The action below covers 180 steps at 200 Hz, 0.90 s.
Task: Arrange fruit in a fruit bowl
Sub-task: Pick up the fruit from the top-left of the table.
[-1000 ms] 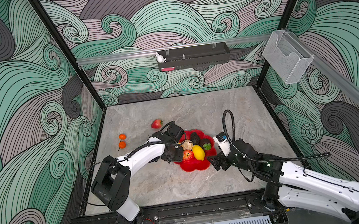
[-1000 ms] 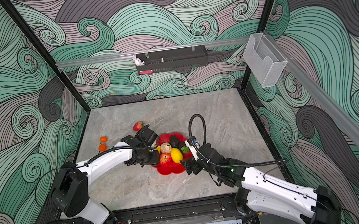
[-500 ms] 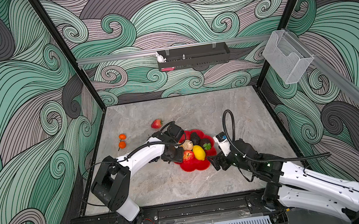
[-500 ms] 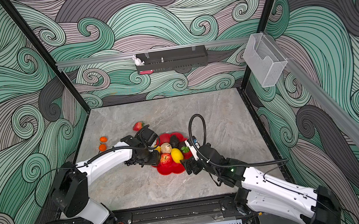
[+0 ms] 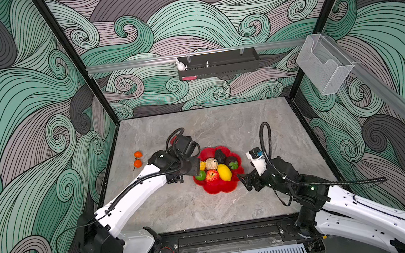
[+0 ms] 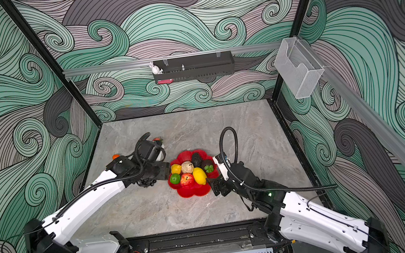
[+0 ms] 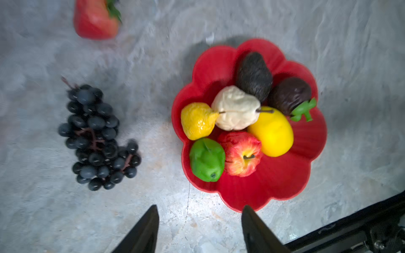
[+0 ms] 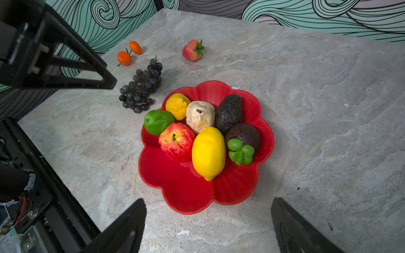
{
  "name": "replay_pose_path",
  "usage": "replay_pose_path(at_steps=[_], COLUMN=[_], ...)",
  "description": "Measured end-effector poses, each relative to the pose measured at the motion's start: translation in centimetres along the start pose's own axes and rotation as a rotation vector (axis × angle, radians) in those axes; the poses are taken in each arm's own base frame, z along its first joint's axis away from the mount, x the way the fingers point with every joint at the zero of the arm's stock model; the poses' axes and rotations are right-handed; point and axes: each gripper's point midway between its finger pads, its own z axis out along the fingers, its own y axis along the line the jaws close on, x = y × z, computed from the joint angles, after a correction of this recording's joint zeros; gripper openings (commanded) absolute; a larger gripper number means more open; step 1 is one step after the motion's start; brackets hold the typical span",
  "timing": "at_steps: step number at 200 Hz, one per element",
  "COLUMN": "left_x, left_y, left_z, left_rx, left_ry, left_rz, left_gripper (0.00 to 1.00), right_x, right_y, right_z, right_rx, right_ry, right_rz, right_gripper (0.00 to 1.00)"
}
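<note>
We find the left arm eased back, its wrist now covering the strawberry [image 8: 192,50] in a top view, the left gripper [image 7: 200,208] spread wider and empty at the bowl [image 5: 221,189] rim beside the lime [image 5: 200,176]. The right gripper [image 8: 209,200] hangs raised opposite, jaws apart, empty. The bowl sits midway on the grey marble table [image 5: 209,126]; grapes [image 7: 98,138] and oranges [image 5: 137,160] lie outside it, swirl-painted walls [image 5: 5,106] around

Swirl-patterned walls [image 5: 180,14], grey marble tabletop [image 5: 222,124]
</note>
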Motion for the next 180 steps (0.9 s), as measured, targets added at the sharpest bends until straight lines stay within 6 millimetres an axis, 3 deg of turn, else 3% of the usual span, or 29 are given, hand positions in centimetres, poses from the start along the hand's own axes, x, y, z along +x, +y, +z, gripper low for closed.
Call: replay_pose_path(at_steps=[27,55,69,94,113,137,180], left_x=[-4.6,-8.2,-8.5,-7.3,-6.7,-7.5,-11.8], left_y=[3.2,7.8,10.4,15.5,17.9,18.0,17.1], left_z=[-1.8,-0.3,1.4,4.0,5.2,7.6,13.3], left_rx=[-0.064,-0.188,-0.263,-0.377,-0.409,-0.367,-0.297], left_ry=[-0.108,-0.116,-0.087,-0.014,0.023,0.071,0.176], left_rz=[-0.085,-0.186,-0.235,-0.330,-0.370,-0.326,-0.150], left_gripper=[0.68,0.73,0.74,0.74,0.80,0.86,0.86], right_x=[-0.8,-1.4,-1.6,-1.0,0.0,1.2,1.8], right_y=[0.0,-0.1,-0.2,-0.5,-0.9,-1.3,-1.4], right_z=[-0.8,-1.7,-2.3,-3.0,-3.0,-2.7,-2.8], right_rx=[-0.004,-0.013,-0.019,-0.020,-0.011,-0.001,0.004], right_ry=[-0.038,-0.074,-0.095,-0.105,-0.093,-0.069,-0.053], right_rz=[0.013,0.039,0.056,0.078,0.086,0.094,0.099], right_gripper=[0.90,0.90,0.90,0.91,0.91,0.91,0.92])
